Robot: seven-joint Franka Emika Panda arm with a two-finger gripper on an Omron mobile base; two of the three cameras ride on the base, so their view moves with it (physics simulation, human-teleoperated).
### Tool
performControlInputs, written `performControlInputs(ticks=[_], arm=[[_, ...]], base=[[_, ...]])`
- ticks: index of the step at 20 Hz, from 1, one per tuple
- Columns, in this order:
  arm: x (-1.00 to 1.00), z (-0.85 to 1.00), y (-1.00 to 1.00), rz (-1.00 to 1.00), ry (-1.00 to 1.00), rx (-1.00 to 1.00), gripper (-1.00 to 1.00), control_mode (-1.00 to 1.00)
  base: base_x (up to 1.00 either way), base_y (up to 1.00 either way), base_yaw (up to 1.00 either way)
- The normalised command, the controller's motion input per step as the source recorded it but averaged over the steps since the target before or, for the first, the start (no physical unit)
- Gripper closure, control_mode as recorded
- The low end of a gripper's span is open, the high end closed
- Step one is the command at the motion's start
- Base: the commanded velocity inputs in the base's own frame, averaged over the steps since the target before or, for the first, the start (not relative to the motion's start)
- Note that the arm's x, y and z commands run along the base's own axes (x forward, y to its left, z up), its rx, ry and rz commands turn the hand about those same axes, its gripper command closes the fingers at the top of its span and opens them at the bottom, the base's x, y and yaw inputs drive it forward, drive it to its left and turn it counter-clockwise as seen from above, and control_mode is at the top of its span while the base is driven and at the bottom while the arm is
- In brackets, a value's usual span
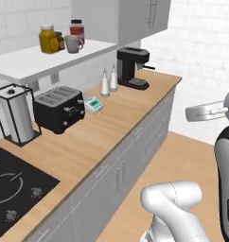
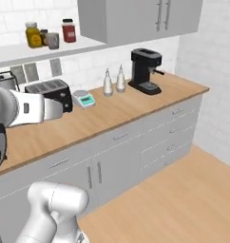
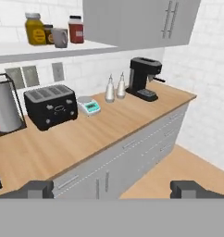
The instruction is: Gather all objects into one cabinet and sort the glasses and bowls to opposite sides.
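The small grey cup (image 3: 60, 37) with a side handle stands on the open white shelf, between a yellow jar (image 3: 34, 29) and a red jar (image 3: 76, 29); it also appears as the cup (image 1: 73, 44) and the cup (image 2: 52, 40) in the base views. Right of the shelf hangs the wall cabinet (image 3: 137, 21), its light-grey doors closed. The blue bowls and the brown bowl are out of view. My gripper (image 3: 113, 190) is open, held in the air in front of the counter, far from the cup, with nothing between its fingers.
On the wooden counter stand a black toaster (image 3: 50, 105), a small scale (image 3: 89, 105), two white bottles (image 3: 115, 88), a black coffee machine (image 3: 142, 78) and a paper-towel holder (image 3: 6, 109). A black cooktop (image 1: 12, 189) lies at the left. Wooden floor runs along the base cabinets.
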Motion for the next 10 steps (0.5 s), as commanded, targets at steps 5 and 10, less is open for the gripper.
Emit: performControlInputs(ticks=[5, 10], arm=[[0.0, 0.0, 0.0, 0.0, 0.0, 0.0, -1.0, 1.0], [0.0, 0.0, 0.0, 0.0, 0.0, 0.0, -1.0, 1.0]], base=[[0.02, -0.44, 0.53], [0.16, -0.58, 0.56]])
